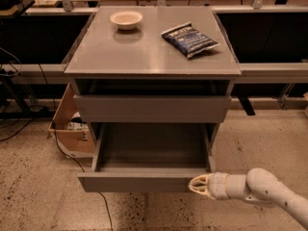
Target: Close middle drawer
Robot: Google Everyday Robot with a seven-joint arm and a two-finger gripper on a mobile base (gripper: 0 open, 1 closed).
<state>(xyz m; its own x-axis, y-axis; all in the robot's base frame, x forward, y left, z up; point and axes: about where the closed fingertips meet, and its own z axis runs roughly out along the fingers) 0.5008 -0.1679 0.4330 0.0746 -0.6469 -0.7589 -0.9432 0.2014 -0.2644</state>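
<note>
The middle drawer (pixel 144 182) is pulled far out of the grey cabinet, and its empty grey inside (pixel 154 146) is exposed. Its flat, handle-less front faces me. Above it sits the taller upper drawer front (pixel 151 108), which is only slightly out. My gripper (pixel 198 185) is at the right end of the middle drawer's front, at or touching its outer face. The white arm (pixel 260 189) reaches in from the lower right. The lowest front is hidden under the open drawer.
A white bowl (pixel 126 19) and a dark blue snack bag (pixel 190 39) lie on the cabinet top (pixel 144 57). A cardboard box (pixel 72 129) and cables (pixel 62 150) are on the floor to the left. Dark table frames stand behind and on both sides.
</note>
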